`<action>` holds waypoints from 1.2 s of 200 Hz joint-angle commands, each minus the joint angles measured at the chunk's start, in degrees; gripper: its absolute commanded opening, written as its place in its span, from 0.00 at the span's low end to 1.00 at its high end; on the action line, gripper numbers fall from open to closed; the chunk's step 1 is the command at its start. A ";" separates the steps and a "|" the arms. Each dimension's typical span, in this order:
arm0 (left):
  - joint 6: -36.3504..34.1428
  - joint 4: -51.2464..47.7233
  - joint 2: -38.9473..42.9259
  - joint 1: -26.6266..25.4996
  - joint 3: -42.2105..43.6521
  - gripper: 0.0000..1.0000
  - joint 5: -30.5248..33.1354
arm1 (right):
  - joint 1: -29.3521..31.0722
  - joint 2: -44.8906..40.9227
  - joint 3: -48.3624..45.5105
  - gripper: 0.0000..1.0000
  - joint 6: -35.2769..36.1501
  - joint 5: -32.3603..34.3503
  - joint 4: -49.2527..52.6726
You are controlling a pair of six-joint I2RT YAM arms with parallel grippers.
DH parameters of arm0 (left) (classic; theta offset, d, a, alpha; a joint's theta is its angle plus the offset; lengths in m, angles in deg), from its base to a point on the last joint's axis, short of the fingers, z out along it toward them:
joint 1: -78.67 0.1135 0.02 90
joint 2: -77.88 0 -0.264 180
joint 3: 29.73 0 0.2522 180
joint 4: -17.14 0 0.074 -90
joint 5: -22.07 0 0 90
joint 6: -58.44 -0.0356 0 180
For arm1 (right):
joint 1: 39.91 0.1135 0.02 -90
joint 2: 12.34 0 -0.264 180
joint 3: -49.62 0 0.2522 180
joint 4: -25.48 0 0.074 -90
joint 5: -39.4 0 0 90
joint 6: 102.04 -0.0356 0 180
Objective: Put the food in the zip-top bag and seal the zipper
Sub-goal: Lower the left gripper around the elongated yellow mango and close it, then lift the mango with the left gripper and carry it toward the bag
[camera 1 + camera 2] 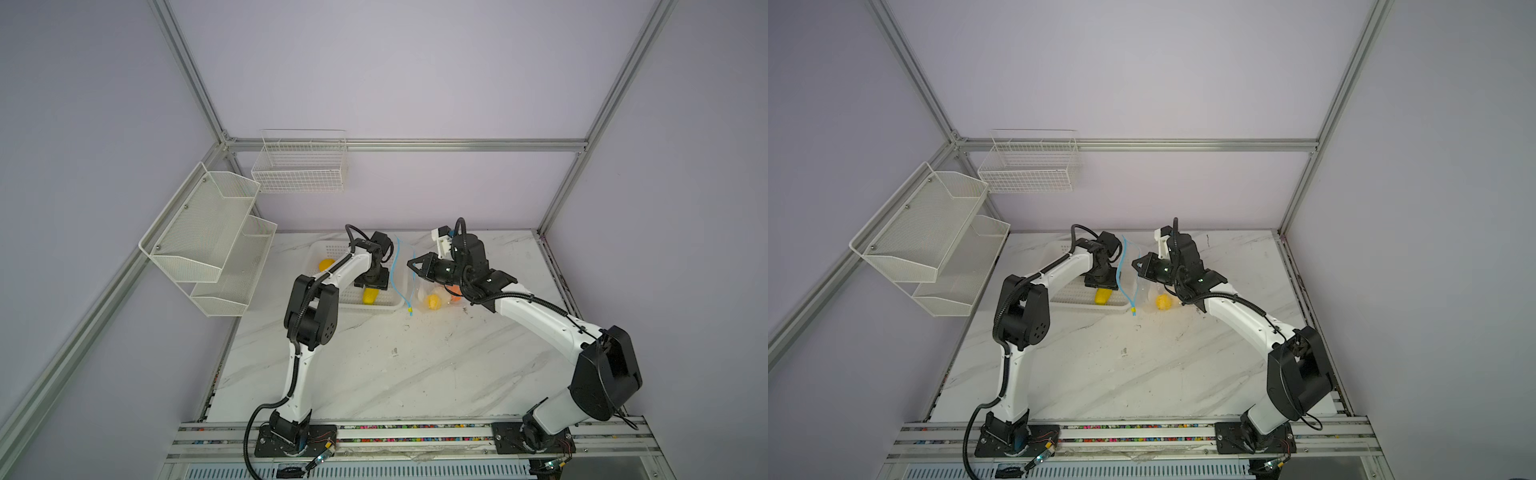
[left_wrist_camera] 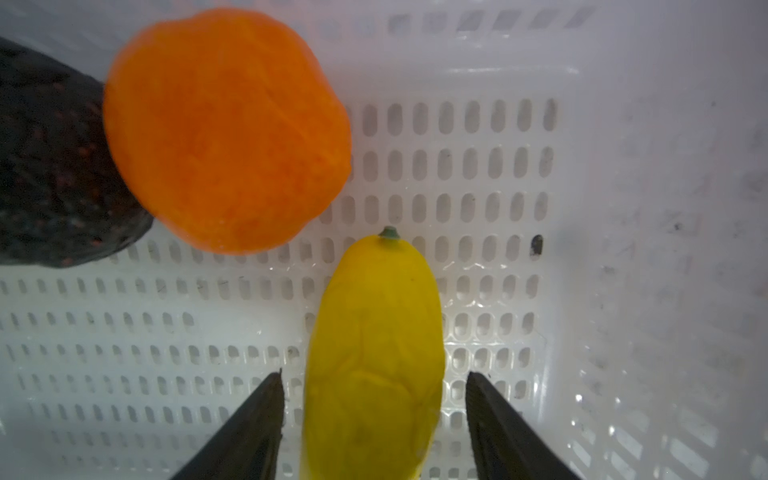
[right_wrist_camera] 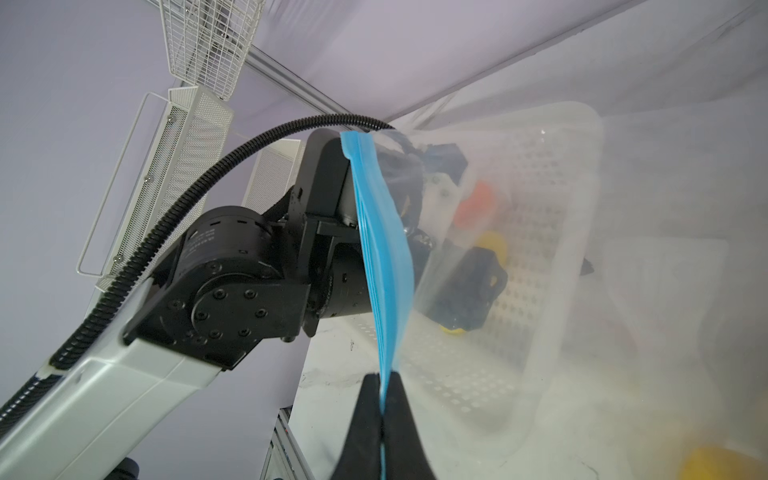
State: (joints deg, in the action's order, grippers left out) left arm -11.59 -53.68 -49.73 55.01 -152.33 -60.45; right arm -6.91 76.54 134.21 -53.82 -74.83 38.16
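One yellow slider (image 1: 410, 309) ends the zipper (image 1: 397, 270) nearest the table's (image 1: 374, 374) near edge. Bag (image 1: 420, 303), by the middle of the far edge, contains yellow food (image 1: 433, 301). Right fingers (image 3: 365, 415) pinch the zipper. Left of the bag, in the basket (image 1: 365, 308), left fingers (image 2: 249, 428) stand spread astride long yellow food (image 2: 374, 353); orange food (image 2: 226, 129) lies near it.

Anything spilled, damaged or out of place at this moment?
Nothing spilled or askew: the right hand pinches the zipper of the zip-top bag, and the left hand stands open inside the white basket. Only minor blemishes: dark scuffs on the table and a dark speck on the basket floor.
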 commanded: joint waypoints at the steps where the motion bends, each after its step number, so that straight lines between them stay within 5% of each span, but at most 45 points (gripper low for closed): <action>1: -0.58 -0.07 0.57 -0.07 1.48 0.69 0.29 | -0.30 -1.69 -0.55 0.00 -0.23 0.50 -1.31; 119: -0.68 -0.07 2.49 0.03 2.84 0.52 0.12 | -0.30 -1.73 -0.39 0.00 -0.20 0.62 -1.20; 240: 0.12 0.05 8.18 1.24 4.18 0.46 -5.06 | -0.30 -1.52 -0.08 0.00 -0.31 0.85 -1.07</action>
State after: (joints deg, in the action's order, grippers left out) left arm -11.59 -53.81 -46.08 55.60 -150.38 -63.18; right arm -6.91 76.47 134.18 -53.82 -74.59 38.16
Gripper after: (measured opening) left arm 0.469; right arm 0.044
